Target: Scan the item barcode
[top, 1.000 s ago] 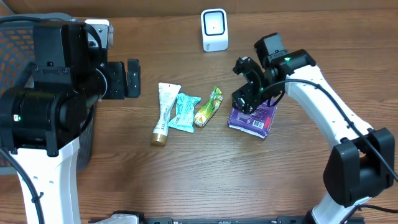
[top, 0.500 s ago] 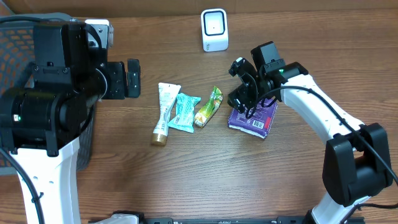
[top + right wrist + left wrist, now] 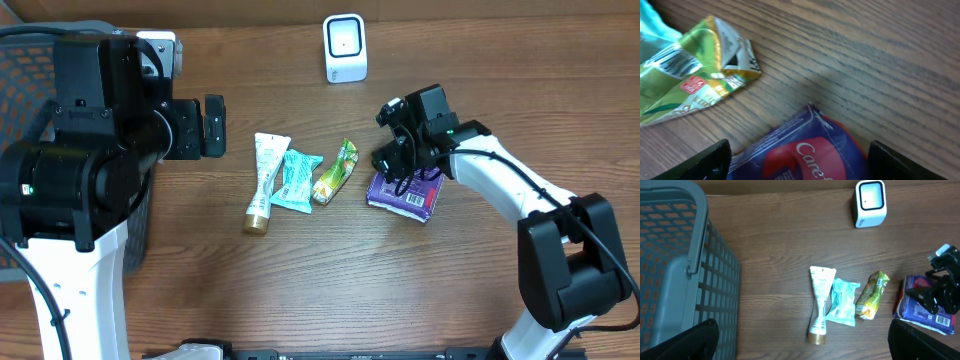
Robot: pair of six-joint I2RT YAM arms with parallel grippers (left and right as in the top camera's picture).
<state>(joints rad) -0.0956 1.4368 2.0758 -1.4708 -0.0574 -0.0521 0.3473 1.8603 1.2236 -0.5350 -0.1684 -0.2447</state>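
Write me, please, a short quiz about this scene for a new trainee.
1. True or false: the right gripper is open over the purple packet.
2. Fill in: the packet closest to the purple one is ____.
3. The scanner stands on the table at its: A far edge; B near edge; C centre.
Key: 1 true; 2 the green packet; 3 A.

White arm links (image 3: pixel 500 172), black joint housings (image 3: pixel 75 185), green dot (image 3: pixel 28 188), perhaps LED.
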